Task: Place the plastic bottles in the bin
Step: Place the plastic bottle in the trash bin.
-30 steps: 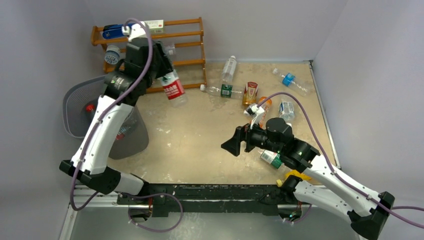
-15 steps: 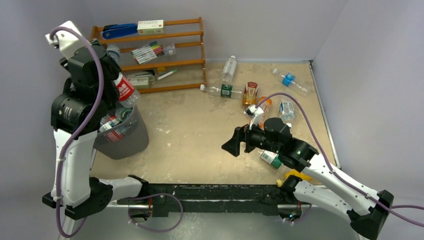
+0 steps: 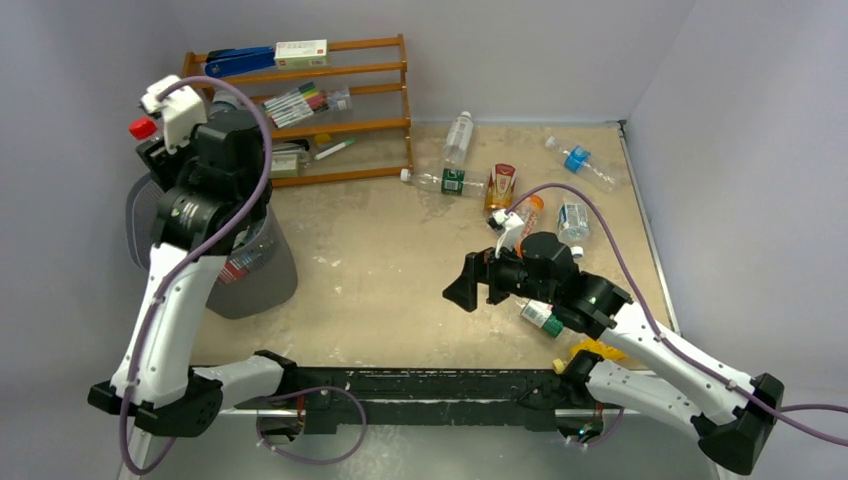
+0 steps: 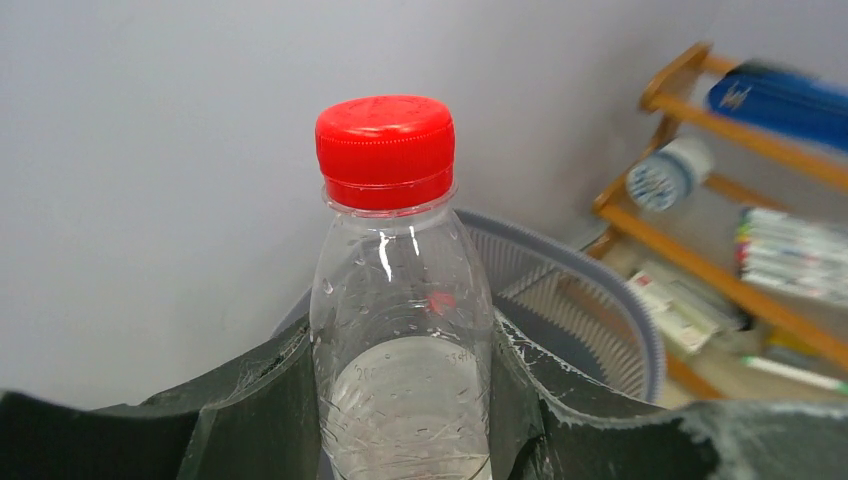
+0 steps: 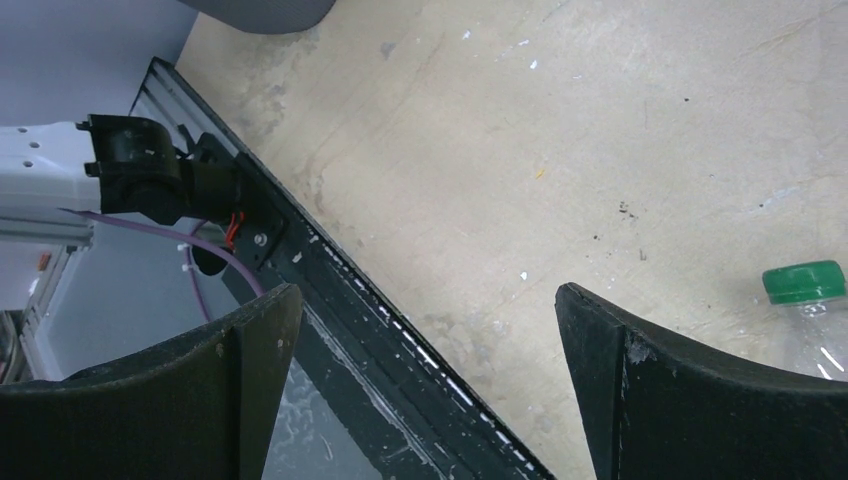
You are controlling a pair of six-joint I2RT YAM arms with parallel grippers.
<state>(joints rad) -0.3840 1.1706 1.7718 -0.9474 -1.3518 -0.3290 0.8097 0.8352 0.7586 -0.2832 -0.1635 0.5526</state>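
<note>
The left gripper was clamped on a clear, red-capped plastic bottle, cap pointing out past the fingers, just above the rim of the grey mesh-walled bin, while the right gripper gaped empty.

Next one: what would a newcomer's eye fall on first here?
First, the clear bottle with its red cap, clamped in the left gripper over the grey bin at the left edge of the table. Then the loose bottles lying scattered across the far right, and the right gripper, open and empty, hanging above the middle.
</note>
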